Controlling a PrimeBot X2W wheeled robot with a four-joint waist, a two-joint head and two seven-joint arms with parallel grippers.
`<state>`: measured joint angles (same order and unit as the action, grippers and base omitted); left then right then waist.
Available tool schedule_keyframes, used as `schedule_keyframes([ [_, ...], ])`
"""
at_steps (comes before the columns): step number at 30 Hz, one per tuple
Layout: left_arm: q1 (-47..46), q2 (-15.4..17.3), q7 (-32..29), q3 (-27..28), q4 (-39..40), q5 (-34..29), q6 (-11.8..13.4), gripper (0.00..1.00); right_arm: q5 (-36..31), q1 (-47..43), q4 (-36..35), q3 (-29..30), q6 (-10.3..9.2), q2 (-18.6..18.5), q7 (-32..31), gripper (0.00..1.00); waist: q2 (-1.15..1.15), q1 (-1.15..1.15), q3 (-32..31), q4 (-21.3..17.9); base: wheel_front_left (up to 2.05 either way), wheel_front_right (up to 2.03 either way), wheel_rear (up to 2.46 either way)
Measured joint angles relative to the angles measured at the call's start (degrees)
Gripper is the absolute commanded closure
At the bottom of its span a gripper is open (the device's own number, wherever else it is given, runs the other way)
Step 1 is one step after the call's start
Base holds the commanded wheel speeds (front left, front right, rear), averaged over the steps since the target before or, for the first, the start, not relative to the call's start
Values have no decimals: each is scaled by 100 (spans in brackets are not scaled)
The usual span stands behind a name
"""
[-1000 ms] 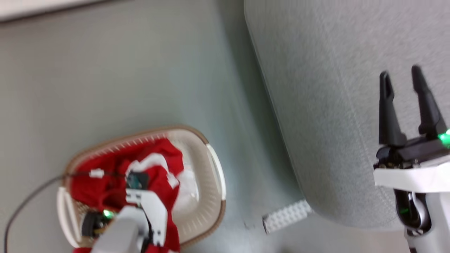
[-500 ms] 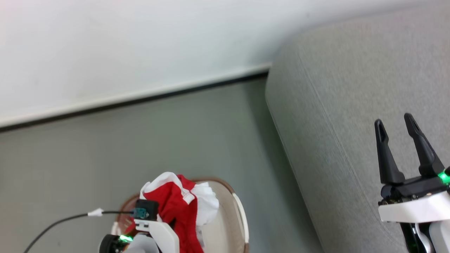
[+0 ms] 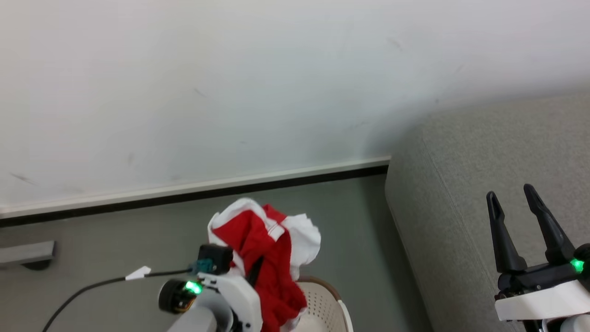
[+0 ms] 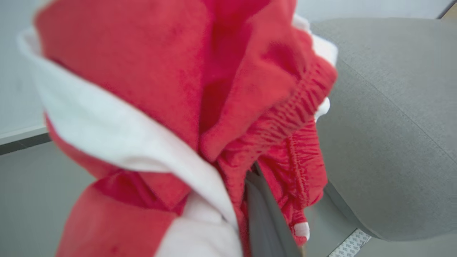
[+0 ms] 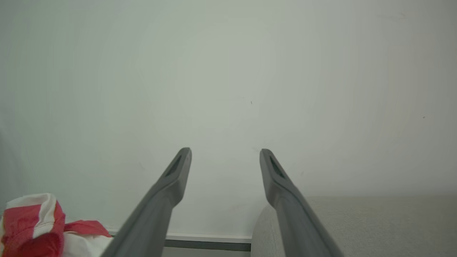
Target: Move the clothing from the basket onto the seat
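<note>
Head view, L→R. Far left: a grey piece (image 3: 25,252) sits low where wall (image 3: 230,92) meets floor (image 3: 115,235); can't tell what it is. Next, a black cable (image 3: 92,286) with a white tag (image 3: 138,273) runs to the left arm's wrist (image 3: 226,295), green light on.

Left gripper (image 3: 253,272): fingers are buried in the clothing (image 3: 265,258) and only a dark sliver shows. Jaws are clamped tight on the fabric. The clothing is bunched, red with white parts, held up above the basket (image 3: 325,302) and draped in front of the wrist. Its lower end overlaps the basket rim at the frame's bottom edge (can't tell if it touches or hangs clear). The basket's perforated wall and rim show just right of the cloth. No clothing is on the seat (image 3: 461,193); bare floor lies between them.

Left wrist view: clothing (image 4: 160,89) is right up against the lens, with gathered elastic folds to the right. One dark finger (image 4: 262,221) pokes out below the folds. Seat (image 4: 392,125) is to the right, rounded edge and seam visible. A white perforated strip (image 4: 351,244) lies on the floor at its base.

Right side: right gripper (image 3: 509,191) shows against the seat, fingers pointing up and spread apart, nothing between them. Right wrist view agrees: right gripper (image 5: 225,153) is splayed wide against the wall. Clothing (image 5: 32,225) is at lower left, baseboard (image 5: 207,241) along the bottom, seat (image 5: 357,225) at lower right.
</note>
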<state>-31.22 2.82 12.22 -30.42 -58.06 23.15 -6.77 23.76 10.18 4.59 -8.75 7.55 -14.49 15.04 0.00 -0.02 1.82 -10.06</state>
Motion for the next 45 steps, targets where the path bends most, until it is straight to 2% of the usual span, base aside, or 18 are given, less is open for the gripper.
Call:
schedule_keyframes([
  [11,-384,30,-24,-37,1444,25,237,100,-24,-253,33,-16,0,41,0,0,0,1,-407,260,0,0,0],
  [21,-673,216,-693,56,3023,186,442,100,-24,-432,43,-54,0,32,0,0,0,2,-524,397,0,0,0],
  [34,-545,292,-1066,-30,3732,216,649,100,-7,-376,27,-334,0,-40,0,0,0,2,-420,376,0,0,0],
  [40,-526,279,-1087,-97,3819,219,691,100,37,-205,-99,-823,0,-179,0,0,0,2,-380,409,0,0,0],
  [45,-522,257,-1106,-165,3842,259,709,100,153,179,-82,-1762,0,-368,1,0,0,2,-337,455,0,0,0],
])
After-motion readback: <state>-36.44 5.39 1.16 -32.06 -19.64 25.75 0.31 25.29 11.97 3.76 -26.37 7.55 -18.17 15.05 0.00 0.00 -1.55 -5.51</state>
